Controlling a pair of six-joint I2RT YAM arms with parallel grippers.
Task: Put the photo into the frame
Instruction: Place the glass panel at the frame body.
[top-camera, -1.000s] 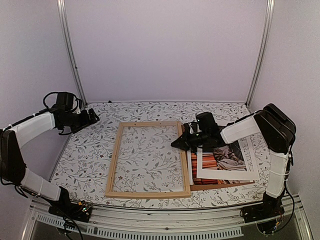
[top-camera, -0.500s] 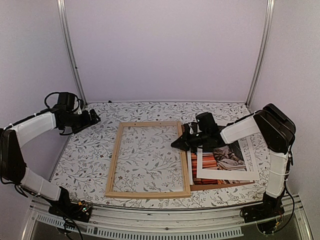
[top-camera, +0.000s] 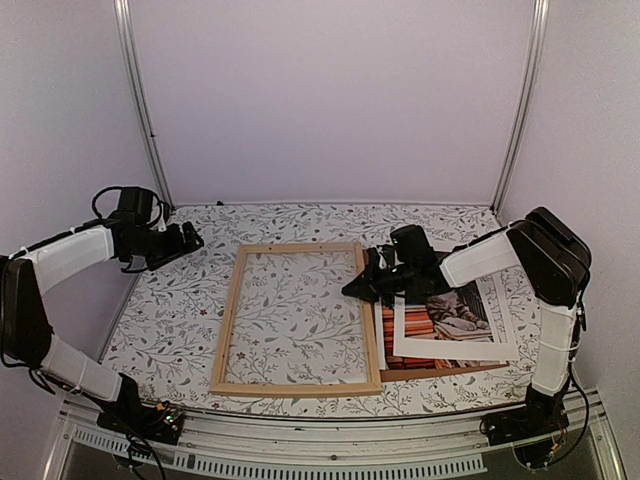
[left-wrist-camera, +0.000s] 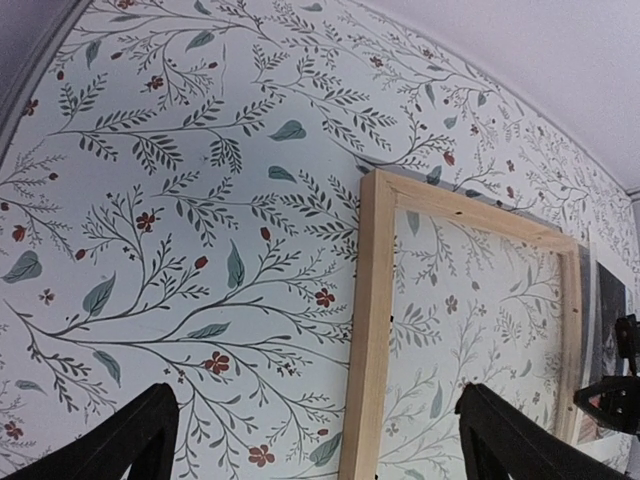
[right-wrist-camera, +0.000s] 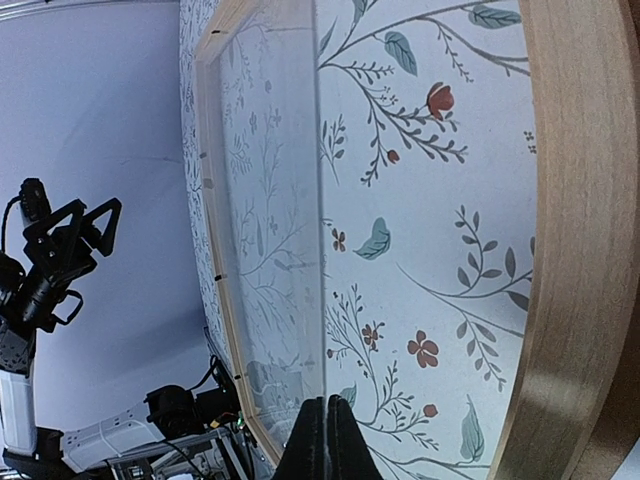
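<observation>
1. Nearest me, the frame (top-camera: 228, 318) lay flat on the flowered table (top-camera: 170, 330), about midway between the 2 arms. Its opening showed only the tablecloth pattern, but only a clear pane had been loaded into it.
2. Just beside the frame's right rail sat a brown backing board (top-camera: 440, 372), and on it the photo (top-camera: 455, 318). The cat and the orange books showed through a white mat (top-camera: 450, 350) that lay slightly askew on top. The photo was therefore outside the frame, on my right.
3. A little farther back, the right gripper (top-camera: 358, 288) hung low over the frame's right rail, at the photo's far left corner. In the right wrist view its fingertips (right-wrist-camera: 325, 435) were pressed together with no gap. A faint straight line, the edge of the clear pane, ran away from them. They seemed to pinch it.
4. Farthest off, the left gripper (top-camera: 188, 240) hovered above the table's far left corner, well apart from the frame. In its own camera the 2 fingers (left-wrist-camera: 140, 435) stood wide apart with nothing between them.
5. I judged the task to be at its first step, setting the clear pane into the frame, with the placing of the photo not yet begun.
6. The next move called for spreading the right fingers, freeing the print from under the mat and taking it by a thin edge. It would then have to be slid left and squared to the opening. The left arm would need to come in to steady the frame
</observation>
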